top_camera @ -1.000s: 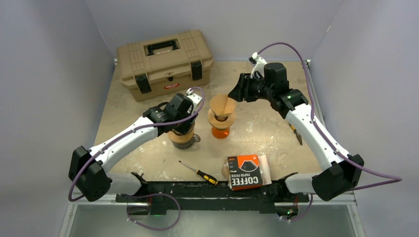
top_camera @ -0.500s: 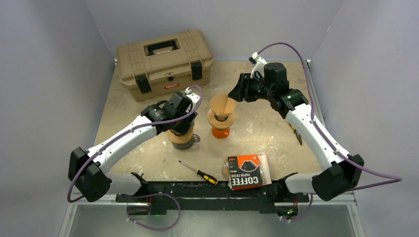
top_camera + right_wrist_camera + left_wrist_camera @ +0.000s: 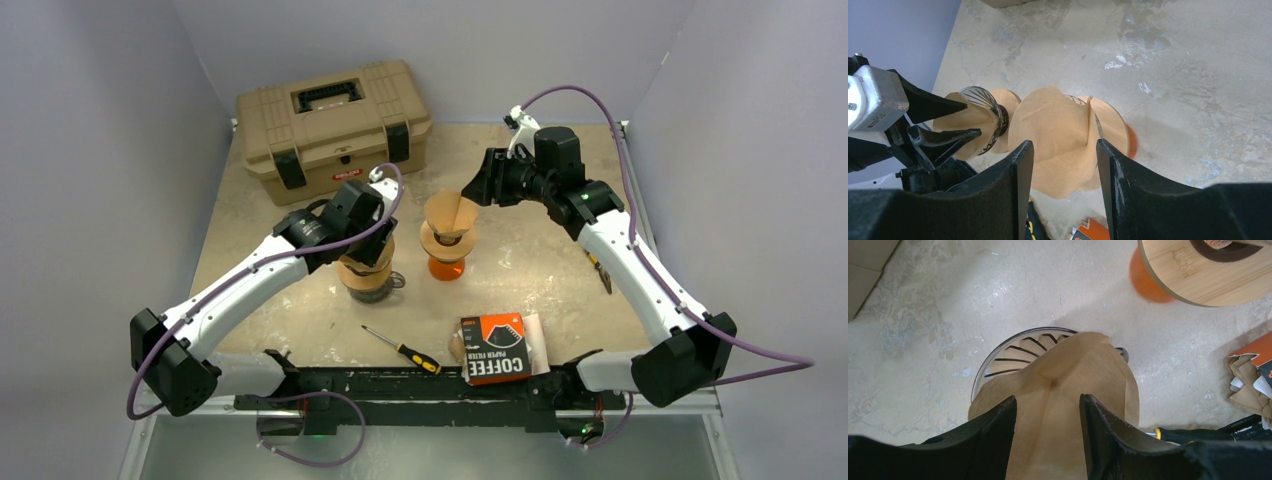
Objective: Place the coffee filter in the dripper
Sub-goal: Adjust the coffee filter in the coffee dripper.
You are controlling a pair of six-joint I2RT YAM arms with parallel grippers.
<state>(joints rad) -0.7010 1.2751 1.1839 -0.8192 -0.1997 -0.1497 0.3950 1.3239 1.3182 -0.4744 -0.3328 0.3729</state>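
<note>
Okay, we see the left gripper (image 3: 1047,440) spread apart, clamping nothing, straddling the top of the coffee filter (image 3: 1068,375), which sits tilted in the glass dripper (image 3: 1013,351). The right gripper (image 3: 1060,187) is also spread and empty, just beside a second filter (image 3: 1058,125) in the wooden-collared dripper (image 3: 1112,125). A screwdriver (image 3: 402,349) lies near the filter pack (image 3: 495,348).

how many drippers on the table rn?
2: glass dripper under the left gripper, orange-based dripper just right of it, mid-table. Closed toolbox could hide more.
</note>
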